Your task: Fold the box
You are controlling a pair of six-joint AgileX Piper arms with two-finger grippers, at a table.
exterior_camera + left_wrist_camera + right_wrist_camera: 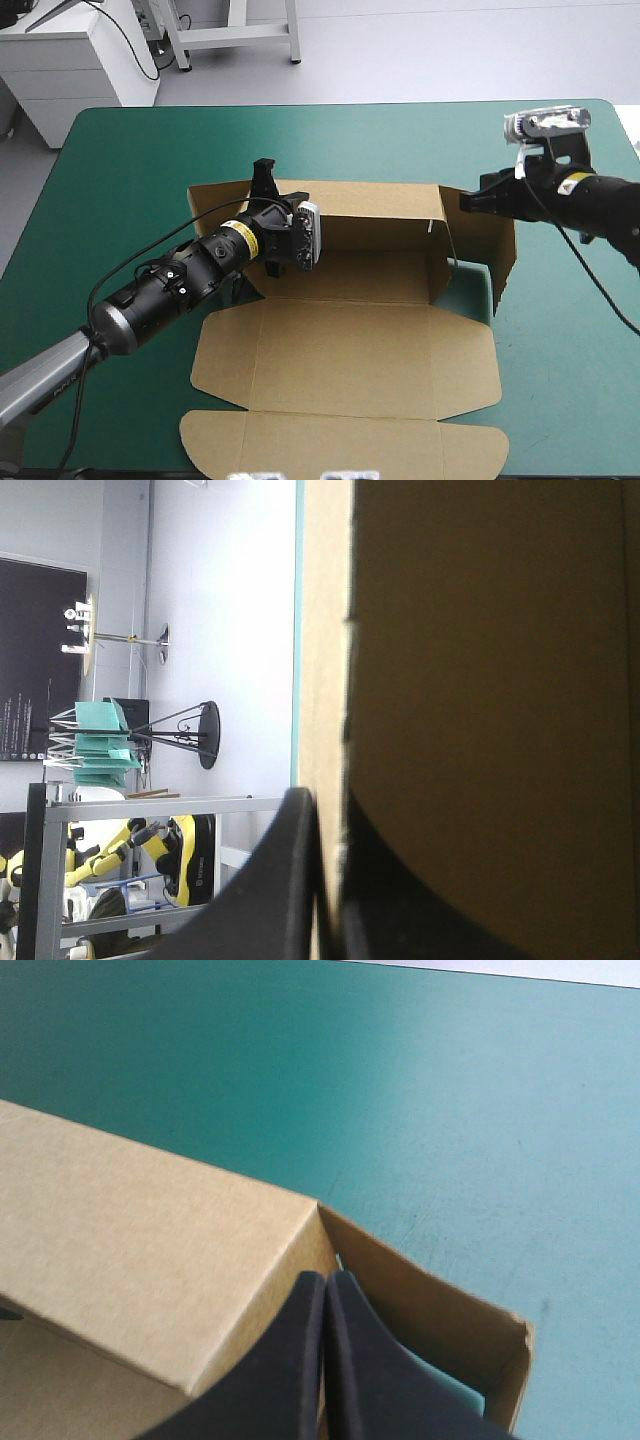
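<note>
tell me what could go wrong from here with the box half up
1. The left gripper pinches only the left end of the box's raised far wall. A pull could slip it free or crease the board.
2. The right gripper is shut at the far right corner, where the right side wall stands but looks untucked. It stands unheld and could still drop flat.

I read this as a robotics lab: a teal-green work table (pixel 130 150), a white cabinet (pixel 60 60) at eleven o'clock and a grey metal frame (pixel 240 38) at twelve, both on pale bare floor.
</note>
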